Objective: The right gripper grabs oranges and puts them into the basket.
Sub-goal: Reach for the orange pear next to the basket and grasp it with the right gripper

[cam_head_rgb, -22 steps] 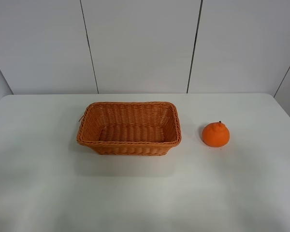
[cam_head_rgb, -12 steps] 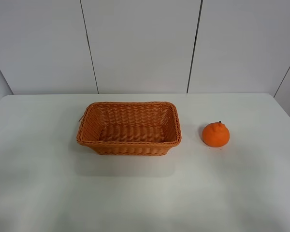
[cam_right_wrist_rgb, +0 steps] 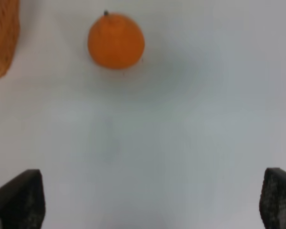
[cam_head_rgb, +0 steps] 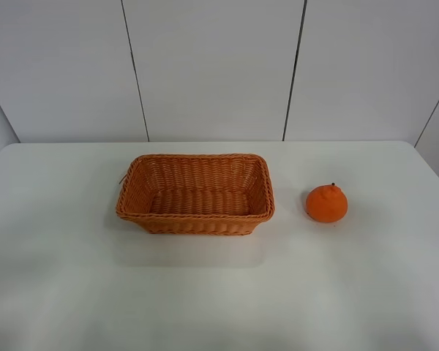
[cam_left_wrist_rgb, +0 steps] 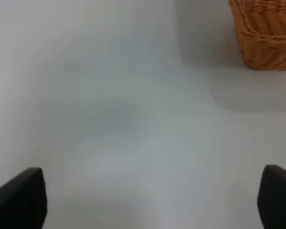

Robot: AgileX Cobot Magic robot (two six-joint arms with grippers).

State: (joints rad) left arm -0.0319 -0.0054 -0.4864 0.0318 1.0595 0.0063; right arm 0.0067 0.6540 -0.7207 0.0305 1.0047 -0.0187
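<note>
Lone orange (cam_head_rgb: pixel 326 203) sits beside an empty basket (cam_head_rgb: pixel 197 217) on a white tabletop (cam_head_rgb: pixel 205 292).
The right fingers (cam_right_wrist_rgb: pixel 19 202) are spread wide and hold nothing, well short of the fruit, which lies to the basket's right in the high view, near it but apart. The left fingers (cam_left_wrist_rgb: pixel 19 200) are likewise parted and empty. A clean grab likely means centring over the fruit's round body, below its bumped top, before closing. Count: one orange, one basket, two sets of fingers.

The basket (cam_head_rgb: pixel 197 223) is rough woven wicker, the table (cam_head_rgb: pixel 205 292) smooth and matt.
</note>
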